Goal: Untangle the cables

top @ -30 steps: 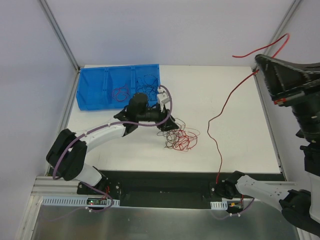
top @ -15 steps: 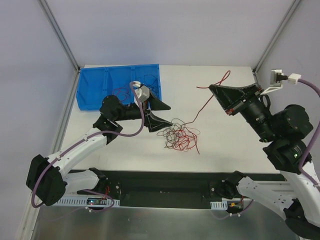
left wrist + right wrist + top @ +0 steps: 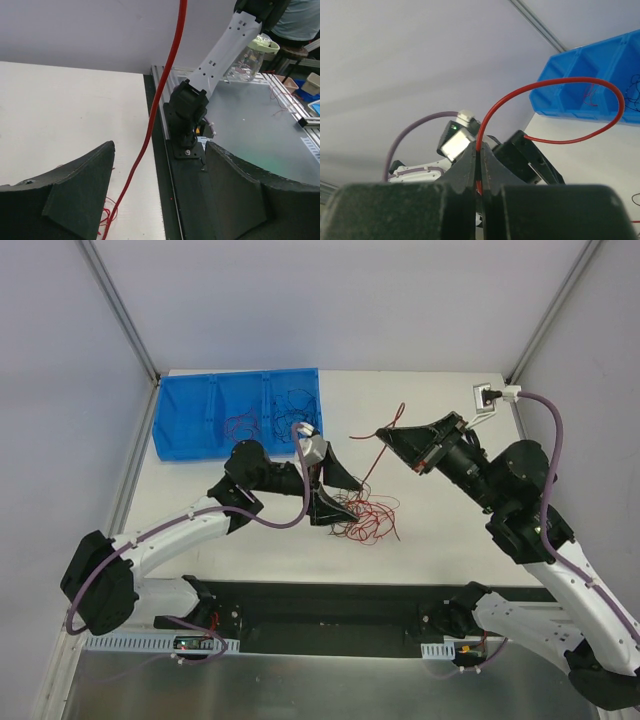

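A loose tangle of red and black cables [image 3: 362,516] lies on the white table, right of centre. My right gripper [image 3: 384,437] is shut on one red cable [image 3: 370,462] and holds it above the table; the strand runs down into the tangle, and its free end curls up behind the jaws. In the right wrist view the jaws [image 3: 479,156] pinch this red cable [image 3: 570,80]. My left gripper [image 3: 335,492] is open well above the tangle, around the raised red strand. In the left wrist view the red cable [image 3: 159,95] passes between its open fingers [image 3: 80,192], touching neither.
A blue bin [image 3: 200,418] with several compartments sits at the back left and holds more thin red and black wires [image 3: 245,424]. It also shows in the right wrist view [image 3: 592,82]. The black base rail [image 3: 330,605] runs along the near table edge.
My right gripper came down and left from high on the right, carrying the red cable toward the tangle. My left gripper drew back toward the bin, then moved to the raised red strand, well above the tangle.
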Tool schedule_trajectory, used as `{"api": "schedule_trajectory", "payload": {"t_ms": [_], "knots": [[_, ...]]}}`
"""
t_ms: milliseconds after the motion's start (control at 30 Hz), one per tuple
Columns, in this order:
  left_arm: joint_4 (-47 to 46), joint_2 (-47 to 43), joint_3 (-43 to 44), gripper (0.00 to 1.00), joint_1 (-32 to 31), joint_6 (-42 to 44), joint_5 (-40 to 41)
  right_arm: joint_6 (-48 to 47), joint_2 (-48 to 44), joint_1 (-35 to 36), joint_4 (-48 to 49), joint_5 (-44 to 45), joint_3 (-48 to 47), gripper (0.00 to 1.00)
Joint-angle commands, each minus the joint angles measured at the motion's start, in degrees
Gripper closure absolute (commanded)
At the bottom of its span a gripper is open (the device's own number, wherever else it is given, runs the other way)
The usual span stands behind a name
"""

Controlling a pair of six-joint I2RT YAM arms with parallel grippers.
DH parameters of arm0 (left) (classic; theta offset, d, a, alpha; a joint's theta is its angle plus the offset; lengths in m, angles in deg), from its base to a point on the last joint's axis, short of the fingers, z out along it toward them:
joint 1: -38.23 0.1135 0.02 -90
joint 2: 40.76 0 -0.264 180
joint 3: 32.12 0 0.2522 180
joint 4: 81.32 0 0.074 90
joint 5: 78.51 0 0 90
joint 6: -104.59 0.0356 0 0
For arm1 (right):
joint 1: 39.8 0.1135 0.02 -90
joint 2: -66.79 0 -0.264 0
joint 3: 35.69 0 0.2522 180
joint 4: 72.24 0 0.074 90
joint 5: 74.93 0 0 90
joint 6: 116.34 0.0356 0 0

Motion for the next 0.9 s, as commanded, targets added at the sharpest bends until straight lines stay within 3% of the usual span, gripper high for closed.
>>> {"api": "schedule_trajectory", "payload": {"t_ms": [0, 200, 367, 433, 567, 700, 867], "knots": [[-3.7, 2.7, 1.0, 0.31, -1.5, -1.4, -3.1, 2.5, -1.0, -0.2, 6.7, -2.1, -0.2, 1.0], [-2.4, 4.4, 2.3, 0.65, -1.6, -1.6, -4.3, 2.4, -3.3, -0.2, 6.1, -0.8, 2.1, 1.0], [-1.0, 3.8, 2.7, 1.0, -1.7, 0.0, -5.1, -1.0, -6.2, -0.2, 0.2, 2.1, 4.5, 1.0], [0.0, 3.1, 2.4, 1.0, -1.6, 1.3, -4.4, -4.7, -7.3, -0.3, -8.1, 6.0, 4.9, 0.94], [1.5, 2.6, 2.6, 1.0, -1.6, 1.9, -3.3, -14.1, -5.5, -0.6, -30.3, 15.9, 3.1, 0.63], [5.0, 2.8, 3.7, 1.0, -1.6, 2.9, -1.4, -19.7, -1.6, -0.9, -44.7, 15.0, 4.0, 0.36], [10.7, 5.1, 6.2, 1.0, -1.6, 3.5, -1.0, -24.5, -3.3, -0.5, -48.6, 14.2, 4.9, 0.27]]}}
